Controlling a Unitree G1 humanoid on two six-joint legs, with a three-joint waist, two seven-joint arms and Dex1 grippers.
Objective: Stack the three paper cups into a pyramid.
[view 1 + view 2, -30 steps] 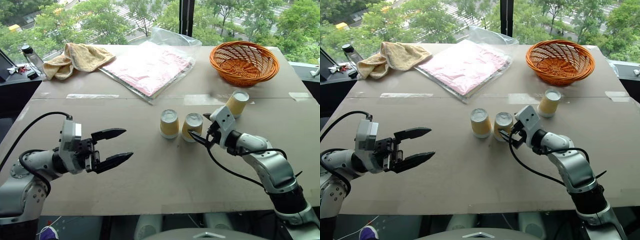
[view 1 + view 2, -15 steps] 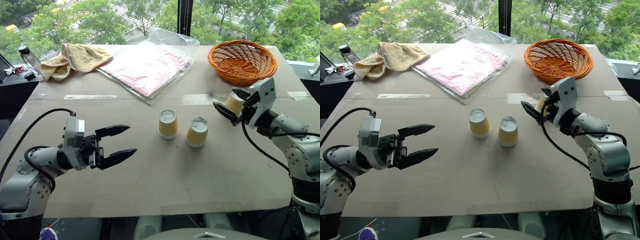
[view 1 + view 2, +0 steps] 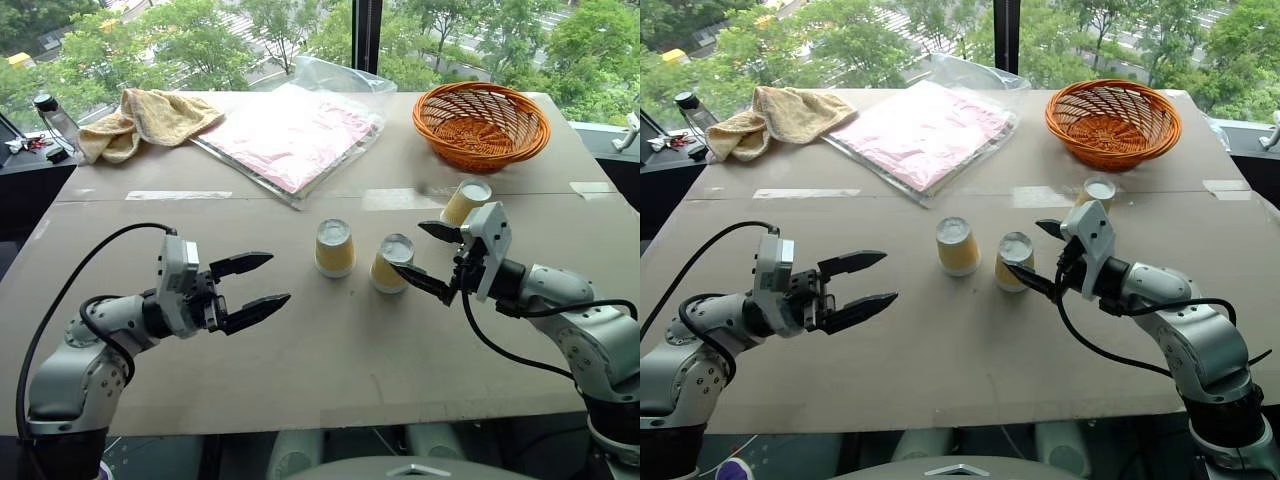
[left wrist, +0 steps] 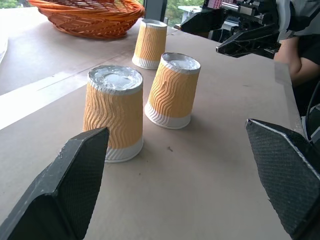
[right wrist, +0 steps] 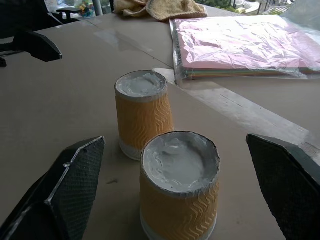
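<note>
Worktop (image 3: 330, 360): flat brown board, taped seams, set against windows with green trees outside. At its far side: orange wicker basket (image 3: 486, 123) to my right, pink sheets in a clear plastic sleeve (image 3: 295, 133) at centre, tan towel (image 3: 150, 117) to my left, with a bottle (image 3: 57, 117) just off the worktop's far left edge.

Three paper cups, all upside down, long axis vertical, narrow white bottoms facing up, wide rims on the worktop. None stacked. Left cup (image 3: 334, 248) and middle cup (image 3: 391, 264) stand near each other with a small gap, mid-worktop. Third cup (image 3: 467, 203) stands apart, farther back and to the right, between the middle cup and the basket.

My right gripper (image 3: 428, 258): released, jaws spread wide, empty, held above the worktop just right of the middle cup and pointing at it; not touching.

My left gripper (image 3: 252, 289): released, jaws wide, empty, hovering left of the left cup, well apart, pointing toward the cups.
</note>
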